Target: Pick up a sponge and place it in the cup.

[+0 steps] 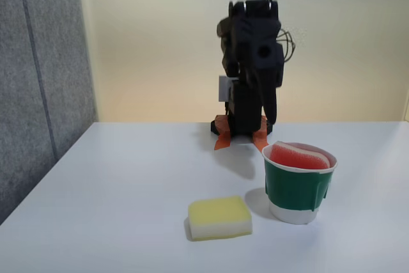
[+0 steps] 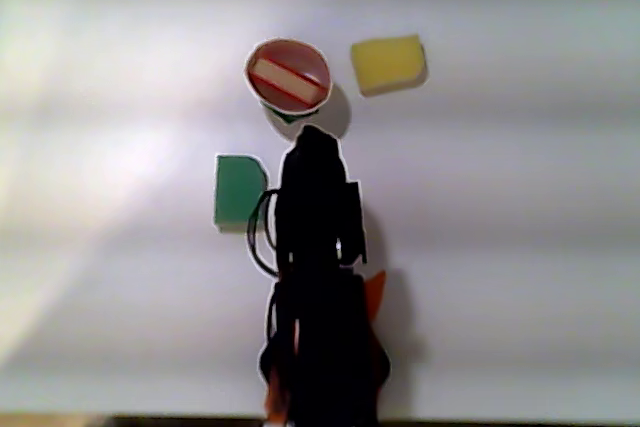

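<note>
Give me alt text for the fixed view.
A red sponge sits inside the green-banded cup on a white table. A yellow sponge lies left of the cup; the black arm stands folded behind.

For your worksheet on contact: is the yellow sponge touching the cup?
Apart. The fixed view shows bare table between the yellow sponge and the cup.

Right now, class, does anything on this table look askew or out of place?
Only slightly: the sponge sits tilted in the cup, its edge poking above the rim. Nothing is spilled or damaged.
</note>
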Robot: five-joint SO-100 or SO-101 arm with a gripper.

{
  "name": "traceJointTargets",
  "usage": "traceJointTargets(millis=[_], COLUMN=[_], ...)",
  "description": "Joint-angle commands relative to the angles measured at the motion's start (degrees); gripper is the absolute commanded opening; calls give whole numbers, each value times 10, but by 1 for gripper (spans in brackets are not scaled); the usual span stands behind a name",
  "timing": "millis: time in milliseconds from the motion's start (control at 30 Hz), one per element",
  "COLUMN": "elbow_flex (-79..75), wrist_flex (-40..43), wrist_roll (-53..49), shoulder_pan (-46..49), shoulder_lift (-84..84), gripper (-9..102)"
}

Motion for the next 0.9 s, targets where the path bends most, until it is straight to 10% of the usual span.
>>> traceJointTargets(millis=[0,867], elbow_flex=[47,298], wrist_flex=[10,102], wrist_roll=[-1,12], shoulder_pan=[8,25], shoulder_lift=[58,141], gripper=[0,0])
